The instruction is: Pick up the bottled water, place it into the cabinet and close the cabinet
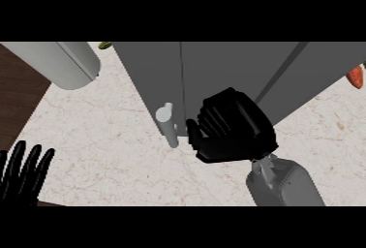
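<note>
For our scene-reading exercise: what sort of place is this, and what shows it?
Probably a kitchen: a pale marbled counter, a grey cabinet with a handle, and what may be a carrot at the right edge.

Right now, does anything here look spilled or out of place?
Nothing stands out: no spill or damage shows. The cabinet stands on the counter, the right hand before it, the left hand open at the lower left.

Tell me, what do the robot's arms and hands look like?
The right hand is black and blocky, joined by a narrow grey wrist to a smooth, rounded grey forearm. The left hand is black too, with long slim fingers; its forearm is out of view. No cables or markings show.
</note>
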